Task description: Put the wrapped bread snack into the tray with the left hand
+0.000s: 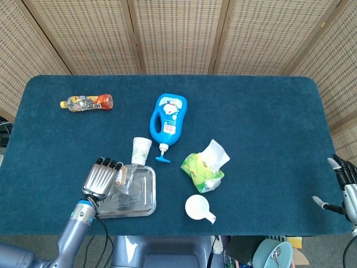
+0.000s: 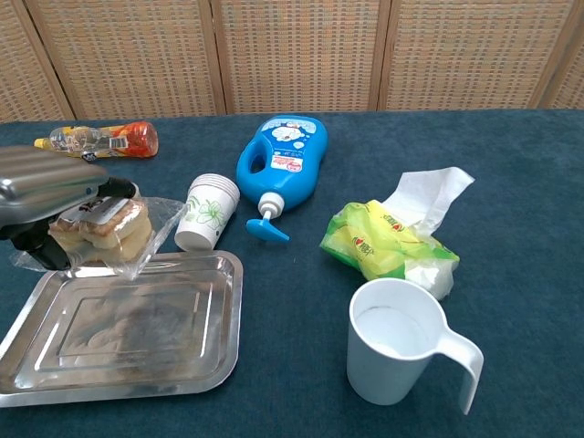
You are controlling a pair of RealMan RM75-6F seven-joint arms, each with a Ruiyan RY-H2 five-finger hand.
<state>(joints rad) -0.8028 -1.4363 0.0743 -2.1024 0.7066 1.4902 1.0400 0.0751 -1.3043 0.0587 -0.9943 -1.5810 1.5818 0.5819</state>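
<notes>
Crinkly wrapper of the wrapped bread snack (image 2: 100, 230) in my left hand's (image 2: 41, 187) closed fingers could, seemingly, slip beyond the tray (image 2: 128, 351).

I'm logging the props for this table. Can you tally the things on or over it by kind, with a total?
Bottles: 2, the blue detergent bottle and the small drink bottle
Cups: 2, the paper cup stack and the white mug
Trays: 1, the metal tray
Wrapped packs: 2, the wrapped bread snack in the left hand and the green tissue pack
Total: 7

Two bottles (image 2: 279, 161) (image 2: 99, 139), two cups (image 2: 206, 213) (image 2: 401, 342), one tray (image 2: 214, 351)
</notes>
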